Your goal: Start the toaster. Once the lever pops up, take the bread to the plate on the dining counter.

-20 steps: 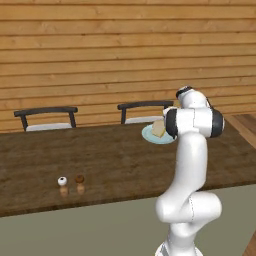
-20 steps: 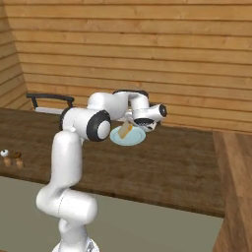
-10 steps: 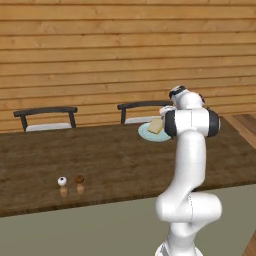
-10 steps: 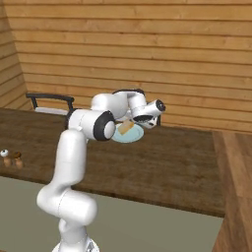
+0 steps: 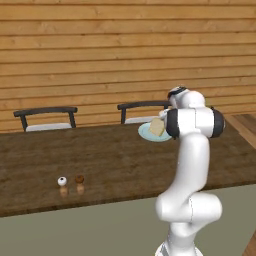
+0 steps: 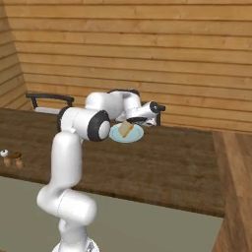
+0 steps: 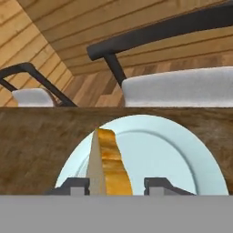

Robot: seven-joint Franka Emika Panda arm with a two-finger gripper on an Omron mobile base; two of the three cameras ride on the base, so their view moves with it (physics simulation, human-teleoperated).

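Observation:
The pale blue-green plate (image 5: 148,133) (image 6: 136,136) (image 7: 173,150) lies at the far side of the dark wood dining counter (image 5: 115,160) (image 6: 167,162). The tan bread (image 5: 157,127) (image 6: 127,129) (image 7: 108,164) stands on edge on the plate, leaning slightly. My gripper (image 7: 117,184) (image 6: 132,121) hangs just over the plate with the slice between its fingertips. The jaws are open: a gap shows between the bread and the right fingertip (image 7: 159,184), while the left fingertip (image 7: 75,184) is right next to the slice.
Two tiny shakers (image 5: 70,180) (image 6: 11,154) stand near the counter's front left. Two dark chairs (image 5: 45,111) (image 5: 142,105) (image 7: 173,27) sit behind the counter against a wood-plank wall. A wooden floor shows on the right.
The jaws have parted from the bread. The hand has dropped slightly over the plate, and the slice now rests there.

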